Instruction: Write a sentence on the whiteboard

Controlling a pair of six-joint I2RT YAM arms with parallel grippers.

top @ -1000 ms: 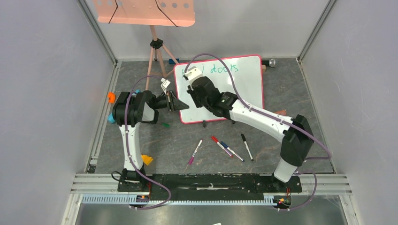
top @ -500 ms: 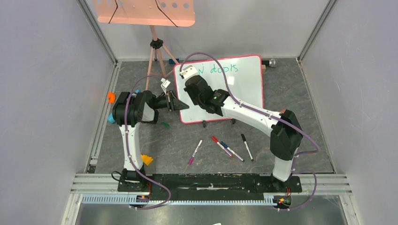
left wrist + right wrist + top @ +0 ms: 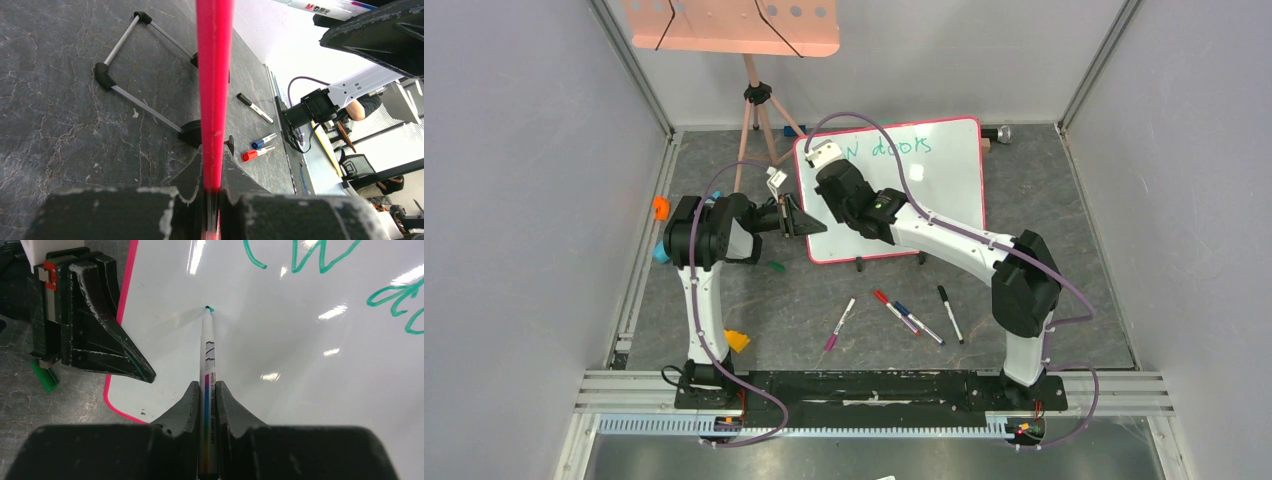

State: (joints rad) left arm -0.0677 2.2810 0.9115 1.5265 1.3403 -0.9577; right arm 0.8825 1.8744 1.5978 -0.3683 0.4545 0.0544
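Observation:
The whiteboard (image 3: 944, 195), glossy white with a pink-red frame (image 3: 214, 90), leans on its black feet (image 3: 192, 132). My left gripper (image 3: 807, 224) (image 3: 212, 187) is shut on the frame's left edge. My right gripper (image 3: 834, 178) (image 3: 205, 390) is shut on a white marker (image 3: 206, 355). The marker's green tip touches the board's left part, below the first line. Of the sentence, green letters (image 3: 310, 255) show at the top of the right wrist view, and "doors" (image 3: 902, 147) reads in the top view. The right arm covers the first word's start.
Several capped markers (image 3: 894, 308) lie on the dark table in front of the board, black (image 3: 255, 107), blue (image 3: 262, 141) and red (image 3: 255, 152) among them. A green cap (image 3: 45, 377) lies left of the board. A salmon tray on a tripod (image 3: 729, 25) stands behind.
My right arm has swung left, carrying the marker toward the board's left part. The left arm and the board have stayed still.

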